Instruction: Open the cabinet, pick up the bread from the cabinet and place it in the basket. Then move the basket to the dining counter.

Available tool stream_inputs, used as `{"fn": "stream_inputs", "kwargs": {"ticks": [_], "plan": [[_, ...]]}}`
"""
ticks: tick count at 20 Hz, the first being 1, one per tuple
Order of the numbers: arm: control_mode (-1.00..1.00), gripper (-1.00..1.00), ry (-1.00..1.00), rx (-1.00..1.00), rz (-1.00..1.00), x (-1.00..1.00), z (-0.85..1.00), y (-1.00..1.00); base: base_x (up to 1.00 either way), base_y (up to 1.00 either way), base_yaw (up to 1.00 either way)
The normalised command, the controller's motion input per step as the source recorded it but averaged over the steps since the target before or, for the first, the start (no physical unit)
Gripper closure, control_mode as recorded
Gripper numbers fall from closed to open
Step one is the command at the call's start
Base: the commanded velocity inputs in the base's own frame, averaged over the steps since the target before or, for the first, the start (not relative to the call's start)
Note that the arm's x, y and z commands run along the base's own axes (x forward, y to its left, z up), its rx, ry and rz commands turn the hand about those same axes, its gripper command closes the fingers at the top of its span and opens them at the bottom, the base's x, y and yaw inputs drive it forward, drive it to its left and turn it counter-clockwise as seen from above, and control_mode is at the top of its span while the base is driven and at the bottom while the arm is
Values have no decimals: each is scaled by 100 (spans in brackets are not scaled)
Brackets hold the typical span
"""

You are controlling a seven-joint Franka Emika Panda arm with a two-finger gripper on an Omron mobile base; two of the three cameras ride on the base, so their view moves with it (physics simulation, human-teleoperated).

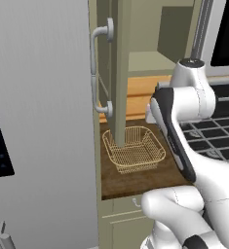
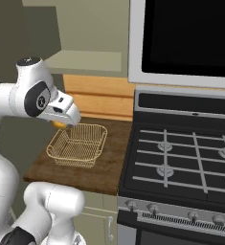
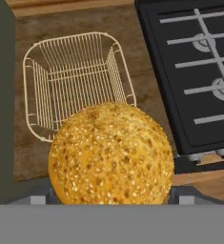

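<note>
The golden seeded bread [image 3: 111, 155] sits between my gripper's jaws and hides the fingertips in the hand view. My gripper [image 2: 65, 122] is shut on the bread [image 2: 59, 124], hovering well above the basket, toward its near right corner in the hand view. The tan wire basket [image 3: 75, 78] stands empty on the short brown worktop [image 1: 135, 180]. The cabinet door [image 1: 120, 73] is swung open above the basket [image 1: 134, 150], its curved silver handle [image 1: 99, 73] facing left. The dining counter is out of view.
A black stove [image 2: 181, 158] with grates borders the worktop on the right. The grey fridge [image 1: 38, 121] stands to the left. The open door's lower edge hangs over the basket's left rear corner. A microwave [image 2: 185, 38] is mounted above the stove.
</note>
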Motion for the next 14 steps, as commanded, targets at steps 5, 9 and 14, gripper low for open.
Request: {"fn": "stream_inputs", "kwargs": {"ticks": [5, 9, 14], "plan": [[-100, 100, 2, 0, 9, 47, -80, 9, 0, 0, 0], [-100, 100, -1, 0, 9, 48, -41, 2, 0, 0, 0], [-100, 100, 0, 0, 11, 48, -76, 13, 0, 0, 0]]}}
